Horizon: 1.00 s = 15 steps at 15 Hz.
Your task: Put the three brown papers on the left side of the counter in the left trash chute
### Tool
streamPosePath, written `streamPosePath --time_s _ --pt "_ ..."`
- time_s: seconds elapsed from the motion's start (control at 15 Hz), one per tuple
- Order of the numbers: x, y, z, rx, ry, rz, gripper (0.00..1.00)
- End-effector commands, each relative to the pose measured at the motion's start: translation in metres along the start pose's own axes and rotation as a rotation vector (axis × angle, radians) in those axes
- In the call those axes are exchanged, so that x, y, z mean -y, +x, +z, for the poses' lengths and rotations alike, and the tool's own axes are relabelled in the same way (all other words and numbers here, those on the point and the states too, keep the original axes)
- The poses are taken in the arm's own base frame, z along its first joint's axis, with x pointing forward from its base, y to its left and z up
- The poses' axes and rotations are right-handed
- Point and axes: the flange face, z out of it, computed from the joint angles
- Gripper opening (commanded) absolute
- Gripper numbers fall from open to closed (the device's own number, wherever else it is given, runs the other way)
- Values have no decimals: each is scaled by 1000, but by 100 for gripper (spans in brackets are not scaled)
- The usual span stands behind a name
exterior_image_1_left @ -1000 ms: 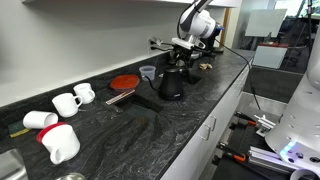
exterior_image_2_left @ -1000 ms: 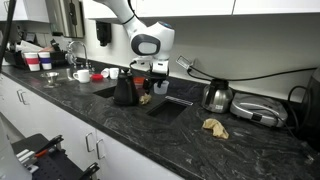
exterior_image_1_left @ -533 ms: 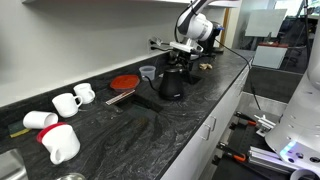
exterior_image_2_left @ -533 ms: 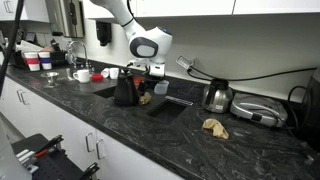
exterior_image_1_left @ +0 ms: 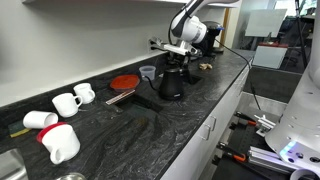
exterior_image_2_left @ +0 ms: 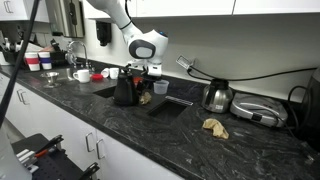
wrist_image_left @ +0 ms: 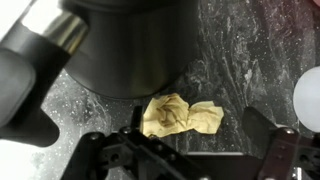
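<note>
Now you have the gripper (wrist_image_left: 188, 148) spread wide and empty, hanging over one brown paper (wrist_image_left: 180, 115) that lies on the counter (wrist_image_left: 245, 50) just beside the foot of the black kettle (wrist_image_left: 118, 50). In the wrist view the scrap sits between your two fingers, a little toward the kettle from the line between them. Whether its edge touches the kettle's base I cannot tell.

The step in hand looks like the descent and pinch. Nudge the gripper a touch toward the kettle so the crumpled ridge of the paper lies squarely between the pads, then come straight down. The kettle's handle juts out above the finger on that side, so keep your path vertical and don't drift further under it.

This scrap is thin and low, so I'd take the fingertips right down to the stone before closing. Close slowly and let the paper bunch up between the pads; a grab from above will likely slide over it. Once it is pinched, lift clear of the kettle's height before travelling sideways.

In an exterior view a second scrap (exterior_image_2_left: 214, 126) lies well apart from the kettle, and a dark square opening (exterior_image_2_left: 166, 104) shows in the counter just beside it. Which opening is the left chute I cannot confirm, so check before you release.
</note>
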Motion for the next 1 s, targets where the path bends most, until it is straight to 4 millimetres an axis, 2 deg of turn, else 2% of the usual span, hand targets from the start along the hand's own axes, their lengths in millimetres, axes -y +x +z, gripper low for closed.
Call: streamPosePath --time_s 0.0,0.47,0.53,0.67,0.73,0.93 --pt "9 1 6 -8 -7 -42 100" --pt "10 14 19 -57 -45 -74 100" --pt "11 15 20 -61 -49 -80 98" --pt "12 15 23 -60 -52 -85 73" --pt "12 15 23 -58 -51 -81 71" --pt "13 17 23 -55 -51 -76 50"
